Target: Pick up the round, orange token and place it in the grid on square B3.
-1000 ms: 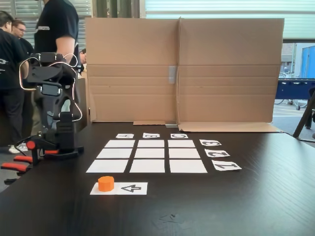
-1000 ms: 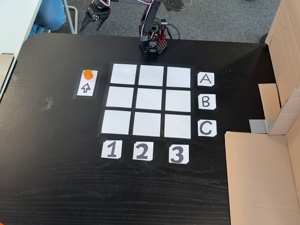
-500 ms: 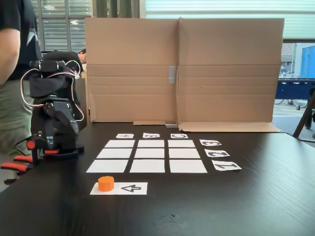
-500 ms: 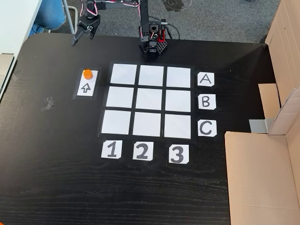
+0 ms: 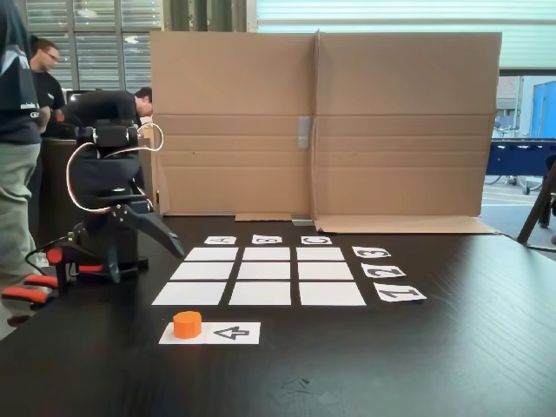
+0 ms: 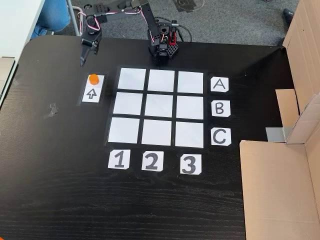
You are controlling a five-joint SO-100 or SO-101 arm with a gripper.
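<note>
A fixed view shows the gripper, whether open or closed unclear, hanging near the token resting on the arrow sheet; an off-centre descent could knock the token aside

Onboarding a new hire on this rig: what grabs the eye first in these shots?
The bright orange token on the arrow sheet, left of the grid in the top-down fixed view. Next, the black arm's gripper pointing down just beyond the token. Then the cardboard wall behind the table in the low fixed view.
</note>
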